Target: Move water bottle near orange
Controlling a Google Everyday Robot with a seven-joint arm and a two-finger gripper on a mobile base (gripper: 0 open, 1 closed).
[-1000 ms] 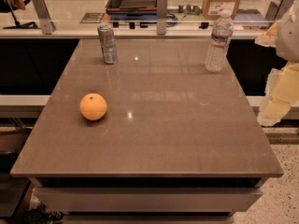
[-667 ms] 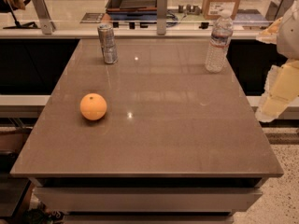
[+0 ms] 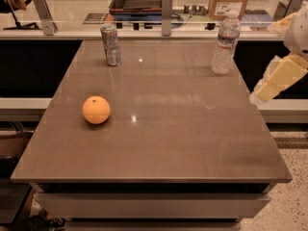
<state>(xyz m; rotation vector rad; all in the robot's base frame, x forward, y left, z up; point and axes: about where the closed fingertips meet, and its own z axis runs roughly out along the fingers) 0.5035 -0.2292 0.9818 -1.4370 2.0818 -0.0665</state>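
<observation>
Water bottle (image 3: pixel 225 44) stands upright at the far right of the table (image 3: pixel 183 143), well apart from the orange (image 3: pixel 96 109) on the left side. A silver can (image 3: pixel 111 44) stands at the far left. The end effector (image 3: pixel 263 89) hangs just off the table's right edge, holding nothing; it is fully open. This looks like the reach step. The next move calls for closing on the bottle's ribbed body without tipping it.
</observation>
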